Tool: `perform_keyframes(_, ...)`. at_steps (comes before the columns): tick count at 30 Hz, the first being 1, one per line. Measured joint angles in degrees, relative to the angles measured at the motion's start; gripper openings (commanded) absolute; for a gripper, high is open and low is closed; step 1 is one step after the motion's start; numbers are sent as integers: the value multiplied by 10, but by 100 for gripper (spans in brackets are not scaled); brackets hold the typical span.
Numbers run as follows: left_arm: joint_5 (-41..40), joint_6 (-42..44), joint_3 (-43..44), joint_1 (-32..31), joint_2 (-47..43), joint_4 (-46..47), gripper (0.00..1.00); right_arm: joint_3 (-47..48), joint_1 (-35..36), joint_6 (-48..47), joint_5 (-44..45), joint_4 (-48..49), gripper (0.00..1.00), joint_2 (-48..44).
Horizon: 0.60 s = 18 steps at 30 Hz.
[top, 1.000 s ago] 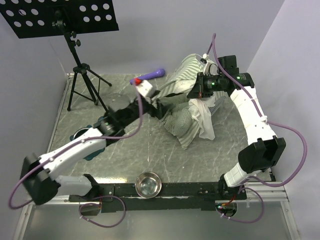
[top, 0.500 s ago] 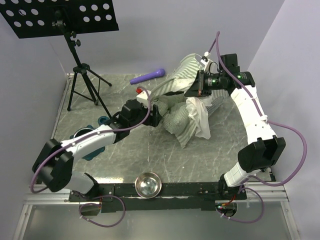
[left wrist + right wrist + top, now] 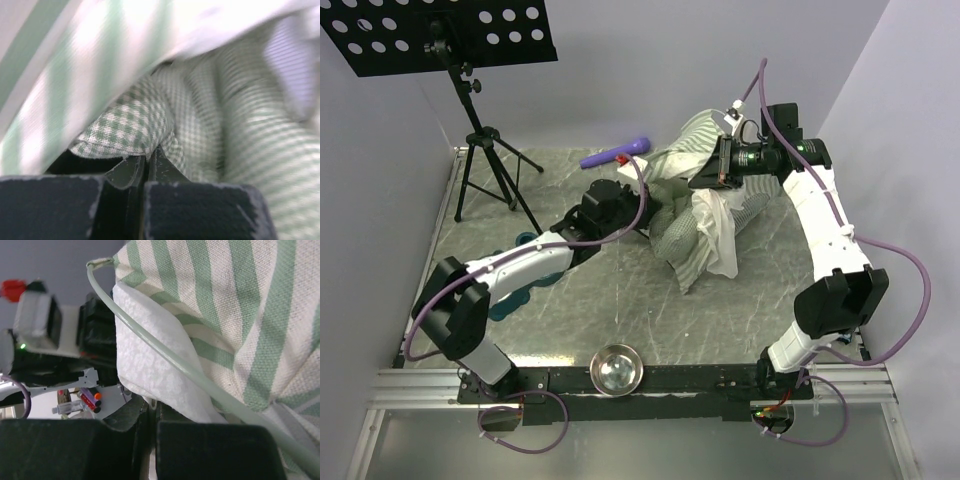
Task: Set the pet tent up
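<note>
The pet tent point(image 3: 710, 215) lies crumpled at the back middle of the table, showing green-and-white stripes, white mesh and a checked cushion. My left gripper point(image 3: 648, 222) is pushed into its left side. In the left wrist view that gripper point(image 3: 146, 156) is shut, with a fold of the checked cushion point(image 3: 125, 125) pinched at its tips under striped fabric point(image 3: 75, 65). My right gripper point(image 3: 701, 182) holds the tent's top raised. In the right wrist view it point(image 3: 152, 407) is shut on the white mesh point(image 3: 150, 355), beside a thin pale pole point(image 3: 170, 357).
A steel bowl point(image 3: 616, 368) sits at the near edge between the arm bases. A teal bowl holder point(image 3: 506, 305) lies partly under my left arm. A purple stick point(image 3: 617, 153) rests at the back, and a black music stand point(image 3: 470, 100) stands in the back left corner.
My left arm has reached further right into the tent, and its jaws have gone from wide open to shut on the cushion. My right gripper has kept its hold and barely shifted.
</note>
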Motion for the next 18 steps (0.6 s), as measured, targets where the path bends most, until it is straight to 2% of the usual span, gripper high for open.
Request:
perform_keyframes(5, -18, 30, -1, -23, 0, 87, 1, 23, -1, 0, -19, -9, 0, 14)
perform_keyframes(7, -42, 41, 8, -22, 35, 124, 1, 32, -3, 3, -26, -7, 0, 20)
perform_keyframes(8, -53, 43, 19, -18, 62, 134, 4, 40, -6, 5, -30, -7, 0, 26)
perform_keyframes(9, -62, 45, 34, -13, 92, 138, 21, 47, -9, 8, -31, -6, 0, 33)
perform_keyframes(10, -66, 47, 46, -6, 119, 137, 46, 54, -13, 10, -32, -4, 0, 40)
perform_keyframes(11, -65, 51, 52, 3, 143, 127, 64, 57, -17, 14, -33, 0, 0, 46)
perform_keyframes(12, -53, 53, 52, 16, 156, 109, 76, 58, -21, 17, -33, 4, 0, 50)
perform_keyframes(13, -37, 59, 48, 27, 159, 95, 85, 57, -25, 18, -33, 7, 0, 54)
perform_keyframes(15, 18, 59, 16, 52, 136, 90, 95, 48, -29, 19, -31, 14, 0, 57)
perform_keyframes(18, 102, 73, -58, 82, 21, 60, 99, 41, -30, 15, -33, 14, 0, 58)
